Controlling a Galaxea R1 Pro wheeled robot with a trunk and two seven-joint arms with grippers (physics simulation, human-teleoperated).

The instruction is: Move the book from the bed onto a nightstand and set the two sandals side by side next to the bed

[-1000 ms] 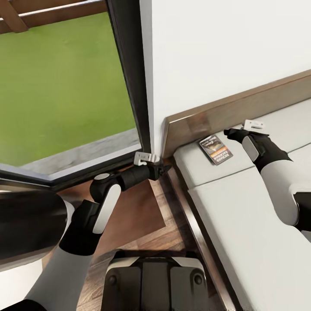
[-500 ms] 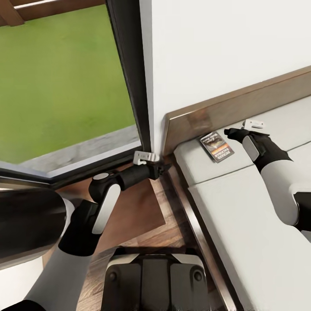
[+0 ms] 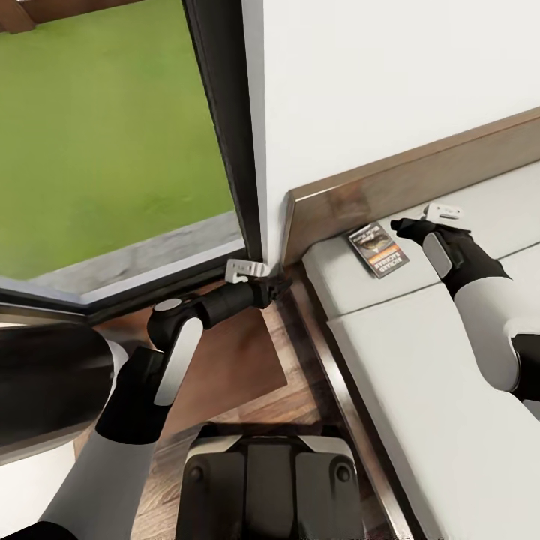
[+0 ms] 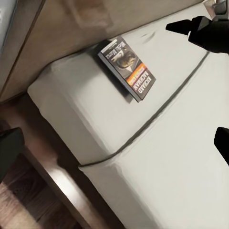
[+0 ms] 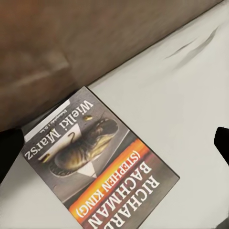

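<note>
The book (image 3: pixel 377 250) is lying ungrasped on the bed (image 3: pixel 420 375); the right gripper (image 3: pixel 401 226), jaws spread, is being held just beside it; the left gripper's (image 3: pixel 276 288) jaw state cannot be told.

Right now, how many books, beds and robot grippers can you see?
Book: 1, lying flat on the mattress near the headboard
Bed: 1
Grippers: 2, the left gripper beside the bed and the right gripper by the book
Total: 4
</note>
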